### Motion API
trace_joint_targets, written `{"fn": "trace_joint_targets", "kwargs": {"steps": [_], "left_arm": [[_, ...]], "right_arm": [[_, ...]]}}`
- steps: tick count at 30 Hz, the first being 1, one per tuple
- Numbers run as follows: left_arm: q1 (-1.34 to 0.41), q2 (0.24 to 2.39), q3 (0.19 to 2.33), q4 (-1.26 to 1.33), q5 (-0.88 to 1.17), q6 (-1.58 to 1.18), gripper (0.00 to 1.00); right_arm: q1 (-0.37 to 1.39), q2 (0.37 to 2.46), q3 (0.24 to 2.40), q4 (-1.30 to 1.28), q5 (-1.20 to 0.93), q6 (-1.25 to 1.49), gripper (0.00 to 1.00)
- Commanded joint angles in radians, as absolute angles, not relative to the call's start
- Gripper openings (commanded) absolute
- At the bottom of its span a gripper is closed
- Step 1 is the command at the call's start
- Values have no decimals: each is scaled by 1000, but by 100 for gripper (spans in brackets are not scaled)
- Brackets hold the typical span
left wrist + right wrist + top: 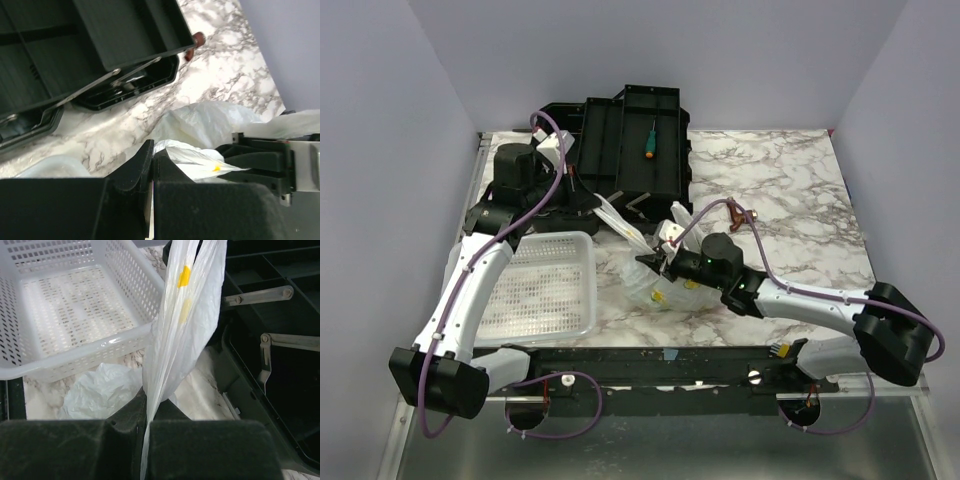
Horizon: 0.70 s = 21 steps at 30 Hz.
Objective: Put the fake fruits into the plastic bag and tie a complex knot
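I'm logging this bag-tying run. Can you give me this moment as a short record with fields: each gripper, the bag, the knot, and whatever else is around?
left gripper: fingers shut on a strip of the plastic bag
right gripper: fingers shut on a bag handle, stretched taut
plastic bag: crumpled, right of the basket
knot: none visible
basket: white, perforated
toolbox: black, open, at the rear; screwdriver lying in it

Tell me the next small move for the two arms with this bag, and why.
Probably open the left gripper to let go of the handle while the right gripper keeps its hold. Both grippers are shut on the same stretched handle of the plastic bag, and no knot shows at its neck yet.
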State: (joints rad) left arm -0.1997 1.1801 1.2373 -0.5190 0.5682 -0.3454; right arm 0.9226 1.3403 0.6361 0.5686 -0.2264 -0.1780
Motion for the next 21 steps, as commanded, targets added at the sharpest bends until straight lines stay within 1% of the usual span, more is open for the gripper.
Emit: {"fn": "trace_joint_targets", "kwargs": {"steps": [1,8,9,10,11,12,13,14,15,16,18,20,21], "left_arm": [[-129,1148,1317,-408,173,-250,0],[-100,1170,1304,-468,110,-213,0],[-90,1178,1301,-474,141,-214,0],[-78,1184,1302,-477,225,-222,0],[-56,1176,1293,-457,347,-246,9],[-39,1147,1253,-406,454,-276,32],[-26,1111,1206,-320,544,-318,52],[-16,1059,1142,-233,589,-365,68],[-10,1019,1094,-165,637,-397,76],[-9,981,1053,-120,680,-421,80],[26,933,1013,-130,731,-456,85],[41,890,961,-158,768,-520,91],[44,861,920,-165,765,-560,92]], "right_arm": [[928,1277,546,318,-339,-231,1],[928,1230,547,287,-327,-225,1],[928,1228,548,287,-331,-221,1],[929,1227,551,287,-334,-218,1],[928,1229,555,289,-334,-216,1],[928,1234,560,292,-331,-213,1],[928,1244,569,293,-326,-207,1],[928,1252,578,294,-316,-200,1],[928,1259,585,295,-313,-195,1],[927,1261,592,299,-307,-183,1],[927,1264,602,311,-298,-158,1],[927,1270,616,315,-275,-133,1],[927,1276,620,322,-256,-126,1]]}}
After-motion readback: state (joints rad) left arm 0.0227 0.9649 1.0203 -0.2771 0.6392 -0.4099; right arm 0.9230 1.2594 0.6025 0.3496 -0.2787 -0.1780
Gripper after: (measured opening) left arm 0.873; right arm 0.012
